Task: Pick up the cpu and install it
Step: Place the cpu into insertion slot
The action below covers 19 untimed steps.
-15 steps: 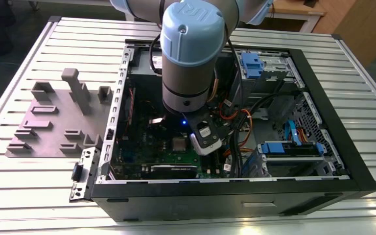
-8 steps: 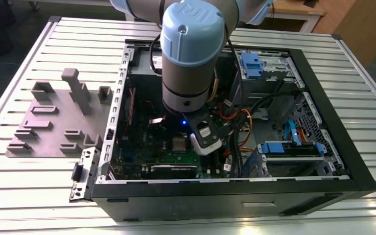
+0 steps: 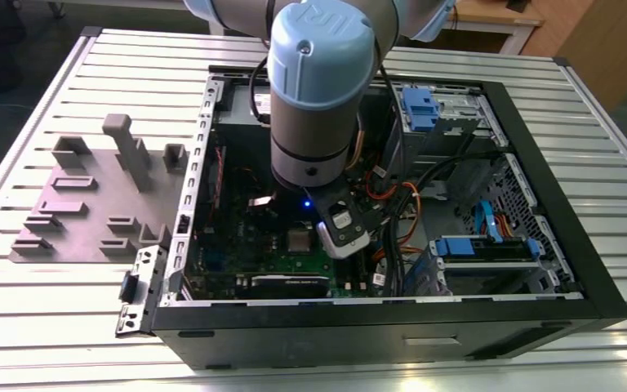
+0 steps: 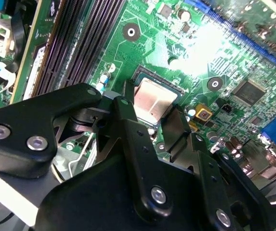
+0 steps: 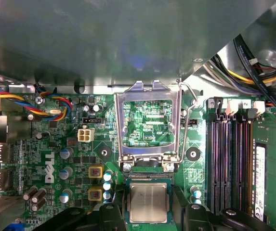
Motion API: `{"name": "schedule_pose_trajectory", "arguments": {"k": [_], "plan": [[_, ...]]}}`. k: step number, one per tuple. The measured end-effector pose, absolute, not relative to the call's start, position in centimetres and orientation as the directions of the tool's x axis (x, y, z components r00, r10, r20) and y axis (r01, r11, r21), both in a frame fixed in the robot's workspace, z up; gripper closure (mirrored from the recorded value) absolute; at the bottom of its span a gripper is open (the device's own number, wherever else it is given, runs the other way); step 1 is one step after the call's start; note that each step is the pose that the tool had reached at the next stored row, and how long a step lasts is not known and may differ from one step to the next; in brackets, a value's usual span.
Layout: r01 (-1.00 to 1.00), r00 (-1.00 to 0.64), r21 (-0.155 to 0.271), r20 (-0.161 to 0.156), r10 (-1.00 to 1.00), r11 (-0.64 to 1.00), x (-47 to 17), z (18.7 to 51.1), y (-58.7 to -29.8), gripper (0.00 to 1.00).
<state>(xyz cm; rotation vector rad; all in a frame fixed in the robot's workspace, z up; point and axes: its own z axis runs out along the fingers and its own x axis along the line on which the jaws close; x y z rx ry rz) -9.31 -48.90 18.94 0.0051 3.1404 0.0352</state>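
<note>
Arm first: in the exterior view my arm [image 3: 313, 98] comes in from above and points almost straight down into a black computer case [image 3: 379, 336]. The case lies flat on the ribbed metal table [image 3: 107, 65]. Inside the case I see a green board [image 3: 286, 265], lots of cables [image 3: 401, 200] and blue holders [image 3: 420, 106]. The low end of my arm hangs just over the board. A grey plastic block [image 3: 95, 196] sits on the table beside the case, on the exterior view's left.

In the second wrist view my black fingers [image 4: 128, 134] reach down to the board [image 4: 186, 43]. The cpu [image 4: 153, 101] lies flat in its dark square socket [image 4: 150, 73] and shines silver. One finger stands on each side of it. They are closed on it and squeeze it. Long dark slots [image 4: 75, 43] run beside the socket.

In the first wrist view the cpu [image 5: 148, 202] sits in the socket between my fingers [image 5: 111, 216], which touch it at each side. The shiny metal lid frame [image 5: 120, 125] of the socket is tipped up, and I can see the board [image 5: 27, 163] through its hole. A thin wire lever [image 5: 190, 115] stands up next to the frame. Coloured wires [image 5: 12, 96] lie at one side of the board and the long slots [image 5: 229, 159] at the other.
</note>
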Motion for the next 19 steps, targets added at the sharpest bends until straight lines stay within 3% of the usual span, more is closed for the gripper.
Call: {"name": "schedule_pose_trajectory", "arguments": {"k": [19], "plan": [[0.003,-1.000,0.016,-0.001,0.003,1.000,-9.31,18.85,-48.59,0.53]]}}
